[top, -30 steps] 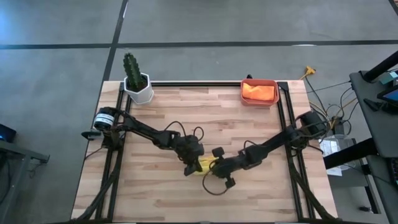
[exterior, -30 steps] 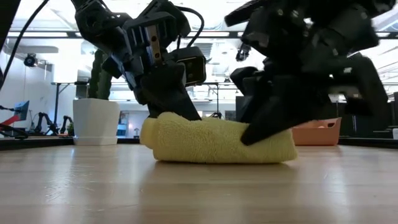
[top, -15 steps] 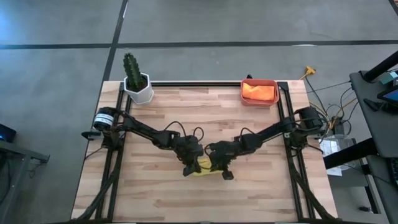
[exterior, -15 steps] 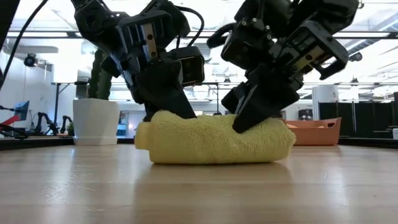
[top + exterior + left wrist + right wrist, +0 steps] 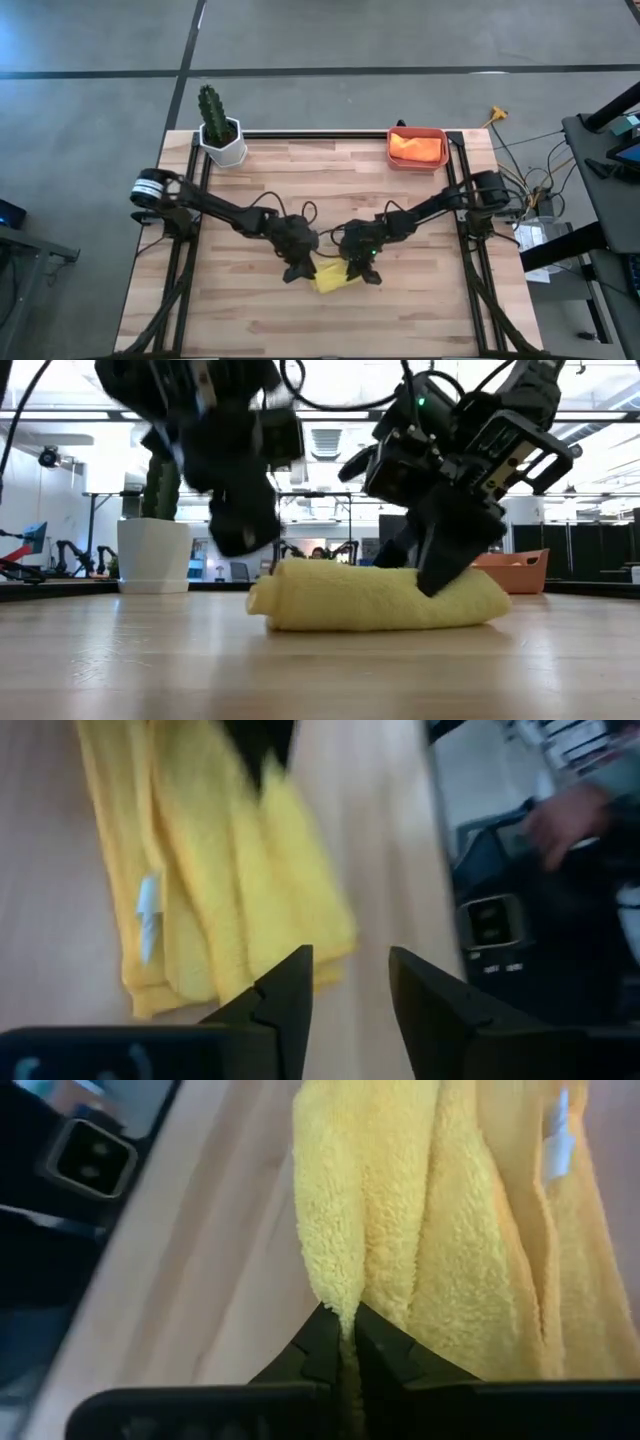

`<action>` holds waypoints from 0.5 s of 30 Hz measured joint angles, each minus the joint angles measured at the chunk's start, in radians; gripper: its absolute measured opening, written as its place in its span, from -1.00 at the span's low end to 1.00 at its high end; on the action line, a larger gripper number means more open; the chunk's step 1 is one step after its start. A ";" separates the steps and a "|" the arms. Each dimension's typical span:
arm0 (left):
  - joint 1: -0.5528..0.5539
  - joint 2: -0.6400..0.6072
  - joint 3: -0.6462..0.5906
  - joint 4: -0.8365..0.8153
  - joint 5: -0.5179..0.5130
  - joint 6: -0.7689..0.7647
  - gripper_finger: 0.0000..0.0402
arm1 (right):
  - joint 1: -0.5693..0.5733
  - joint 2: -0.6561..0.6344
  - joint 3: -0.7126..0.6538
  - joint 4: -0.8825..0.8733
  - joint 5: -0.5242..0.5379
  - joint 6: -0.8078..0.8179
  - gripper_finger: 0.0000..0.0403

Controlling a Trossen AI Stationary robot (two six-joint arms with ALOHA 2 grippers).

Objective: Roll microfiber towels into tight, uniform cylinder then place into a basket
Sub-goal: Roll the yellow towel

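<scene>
Two grippers meet over the rolled yellow towel (image 5: 331,279) mid-table. Right gripper (image 5: 347,1342) pinches a fold of it between clenched jaws. Left gripper (image 5: 350,982) hangs released, jaws apart, just off the roll's end. Orange towel (image 5: 416,146) sits in the basket (image 5: 390,150) well beyond both.

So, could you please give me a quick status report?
Right gripper shut on yellow towel. Left gripper open, just off it. Orange towel in basket. Nothing blocking.
</scene>
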 joint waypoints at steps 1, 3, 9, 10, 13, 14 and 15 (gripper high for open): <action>-0.001 -0.020 0.003 0.000 0.000 0.000 -0.41 | -0.005 0.011 0.000 0.007 -0.025 0.022 -0.93; -0.009 -0.063 0.010 0.006 -0.018 0.006 -0.41 | -0.020 0.034 0.000 0.045 -0.077 0.073 -0.93; -0.055 -0.125 0.026 0.028 -0.054 0.085 -0.41 | -0.079 0.090 0.001 0.188 -0.231 0.271 -0.94; -0.062 -0.129 0.027 0.020 -0.059 0.097 -0.41 | -0.088 0.095 0.001 0.202 -0.241 0.294 -0.94; -0.078 -0.123 0.027 0.010 -0.088 0.122 -0.41 | -0.113 0.097 0.002 0.215 -0.251 0.310 -0.94; -0.081 -0.120 0.027 0.012 -0.105 0.132 -0.41 | -0.118 0.097 0.001 0.215 -0.252 0.312 -0.94; -0.081 -0.115 0.026 0.008 -0.115 0.139 -0.41 | -0.124 0.099 0.001 0.215 -0.256 0.312 -0.94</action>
